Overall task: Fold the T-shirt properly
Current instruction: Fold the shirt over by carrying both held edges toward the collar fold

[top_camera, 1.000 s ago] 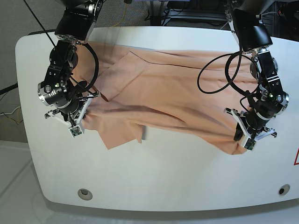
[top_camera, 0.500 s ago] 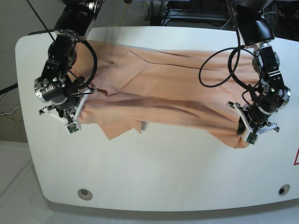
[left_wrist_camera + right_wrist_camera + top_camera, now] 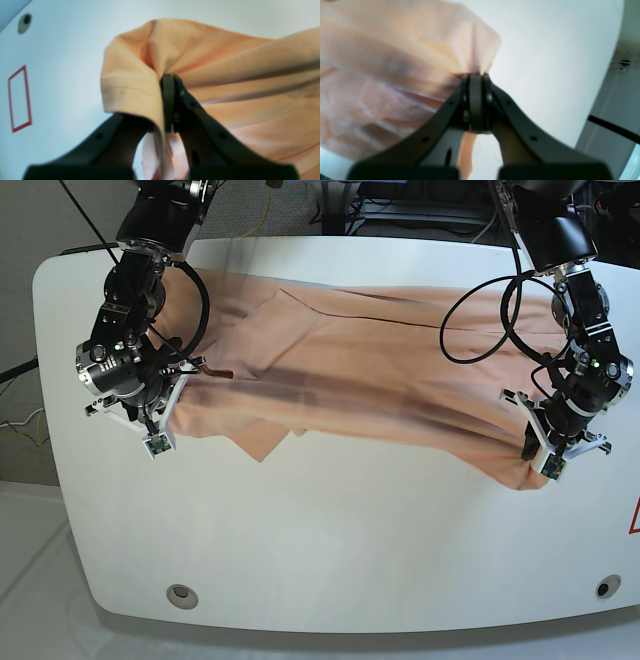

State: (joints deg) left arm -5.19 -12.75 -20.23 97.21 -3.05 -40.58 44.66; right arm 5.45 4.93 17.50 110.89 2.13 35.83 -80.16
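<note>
A white table (image 3: pixel 330 560) filled the base view, and the T-shirt (image 3: pixel 380 370) was stretched across its far half from left to right. The left pincer (image 3: pixel 168 82) was pinched on a hemmed edge, the right pincer (image 3: pixel 476 76) on a bunched corner. The near edge was judged mid-lift for the first fold; an even carry towards the far edge was called for next.

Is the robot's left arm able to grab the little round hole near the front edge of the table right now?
Probably not. The left gripper is shut on the T-shirt, so it is busy. The hole lies bare on the table with nothing over it, but the gripper would have to let go first.
</note>
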